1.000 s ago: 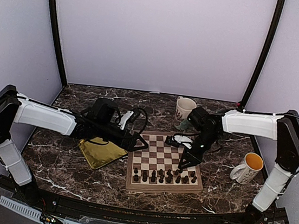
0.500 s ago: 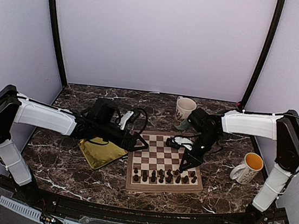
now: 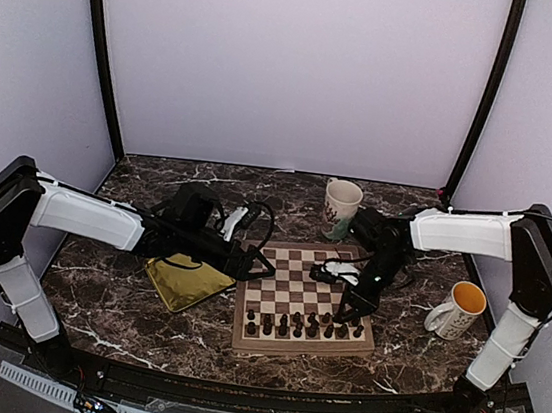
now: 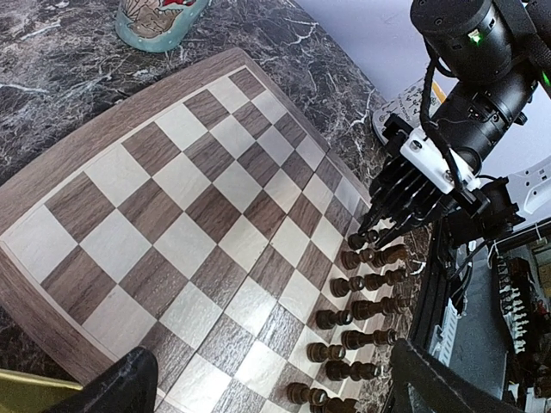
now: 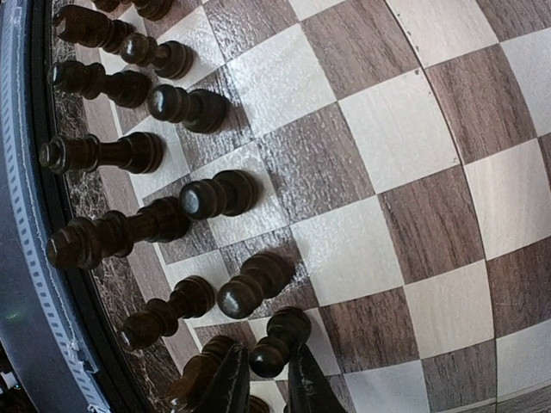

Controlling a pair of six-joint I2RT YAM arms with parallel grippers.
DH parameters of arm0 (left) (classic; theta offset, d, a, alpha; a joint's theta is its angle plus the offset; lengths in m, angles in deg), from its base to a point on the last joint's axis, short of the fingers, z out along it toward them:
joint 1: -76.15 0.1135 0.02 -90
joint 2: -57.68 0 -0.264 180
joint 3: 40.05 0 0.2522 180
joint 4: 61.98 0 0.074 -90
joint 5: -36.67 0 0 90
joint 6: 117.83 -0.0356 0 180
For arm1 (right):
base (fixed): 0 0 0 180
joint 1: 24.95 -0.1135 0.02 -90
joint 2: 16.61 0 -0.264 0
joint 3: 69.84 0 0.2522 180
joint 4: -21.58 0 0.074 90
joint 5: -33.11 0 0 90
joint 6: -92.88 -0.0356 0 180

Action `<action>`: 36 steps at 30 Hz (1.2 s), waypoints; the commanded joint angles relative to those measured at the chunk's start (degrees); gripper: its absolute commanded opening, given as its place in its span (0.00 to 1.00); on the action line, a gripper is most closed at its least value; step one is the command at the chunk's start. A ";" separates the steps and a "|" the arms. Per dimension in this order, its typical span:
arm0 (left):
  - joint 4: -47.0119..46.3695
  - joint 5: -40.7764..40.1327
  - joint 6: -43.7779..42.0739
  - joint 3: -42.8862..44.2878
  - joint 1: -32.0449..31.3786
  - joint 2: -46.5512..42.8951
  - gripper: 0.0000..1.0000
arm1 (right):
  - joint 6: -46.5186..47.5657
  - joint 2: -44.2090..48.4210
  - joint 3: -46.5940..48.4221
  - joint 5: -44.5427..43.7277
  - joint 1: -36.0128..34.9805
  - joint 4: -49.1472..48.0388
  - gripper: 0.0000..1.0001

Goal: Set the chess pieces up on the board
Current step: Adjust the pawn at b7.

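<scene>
The board [image 3: 293, 274] lies mid-table, with the dark chess pieces [image 3: 302, 324] standing in two rows along its near edge. My right gripper [image 3: 355, 310] points down at the right end of those rows. In the right wrist view its tips [image 5: 269, 383] close on the head of a pawn [image 5: 280, 340] that stands on a square of the board [image 5: 387, 129]. My left gripper [image 3: 259, 262] hovers open and empty over the board's left edge. The left wrist view shows the board [image 4: 172, 198], the pieces [image 4: 362, 301] and the right gripper [image 4: 374, 234].
A shiny gold tray [image 3: 186, 281] lies left of the board under my left arm. A patterned mug [image 3: 342, 203] stands behind the board and shows in the left wrist view [image 4: 155, 17]. A white mug with a yellow inside [image 3: 457, 309] stands at the right.
My right gripper has shifted a little to the right and nearer, along the rows of pieces. My left arm has hardly moved.
</scene>
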 commanded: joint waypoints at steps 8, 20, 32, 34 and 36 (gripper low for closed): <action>-1.82 1.38 0.88 0.30 -0.16 0.63 0.97 | 0.21 3.53 -1.37 -1.40 -0.40 0.10 0.16; -1.79 1.48 0.95 0.13 -0.16 0.78 0.97 | 0.35 4.02 -2.06 -2.73 -0.39 -0.12 0.15; -2.08 1.66 1.22 0.07 -0.17 0.96 0.97 | 0.19 4.11 -2.01 -2.53 -0.36 -0.26 0.20; -1.93 1.65 1.11 0.07 -0.16 0.88 0.97 | 0.21 4.25 -1.49 -2.31 -0.33 -0.08 0.22; -1.48 1.65 0.79 0.36 -0.16 0.77 0.97 | 0.27 4.38 -0.63 -1.83 -0.32 0.51 0.23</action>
